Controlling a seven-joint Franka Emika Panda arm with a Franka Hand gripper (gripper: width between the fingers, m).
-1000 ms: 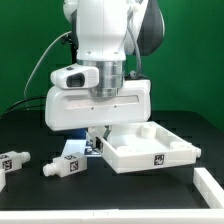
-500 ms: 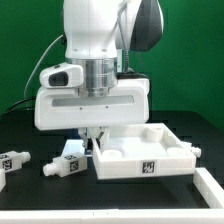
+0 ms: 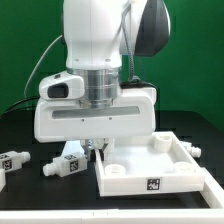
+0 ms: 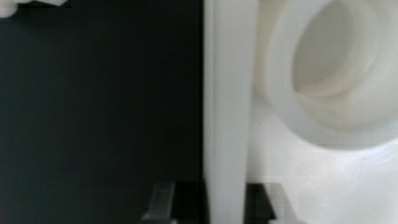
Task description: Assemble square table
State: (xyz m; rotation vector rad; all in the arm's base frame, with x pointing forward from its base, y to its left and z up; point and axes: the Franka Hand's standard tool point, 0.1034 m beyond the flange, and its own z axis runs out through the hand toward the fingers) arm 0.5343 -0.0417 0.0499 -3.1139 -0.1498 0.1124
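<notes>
The gripper (image 3: 97,150) is pinched shut on the thin raised rim of the square tabletop (image 3: 128,181). In the wrist view its two dark fingers (image 4: 164,205) stand on either side of the upright white wall with no gap showing. One of the slab's round leg sockets (image 4: 338,85) sits just inside that wall.

The tabletop lies low on the black work surface (image 3: 30,195), open side up. The hold is near the middle of its side on the exterior view's left. Whether that side is raised off the surface cannot be told.

By its look the slab is hard moulded plastic, so probably light, stiff and rather slick. The rim seems the only part narrow enough for these jaws. A pinch this far off centre would likely let the piece swing or slip if it were lifted clear, so sliding or turning it flat seems safer.

Beyond the tabletop, to the exterior view's left, a short tagged leg (image 3: 62,165) lies near the gripped side. Another leg (image 3: 10,162) lies well apart at the picture's edge.

A white border strip (image 3: 213,186) runs close by the tabletop's opposite side and leaves little room there. A green backdrop (image 3: 20,40) closes the scene behind.
</notes>
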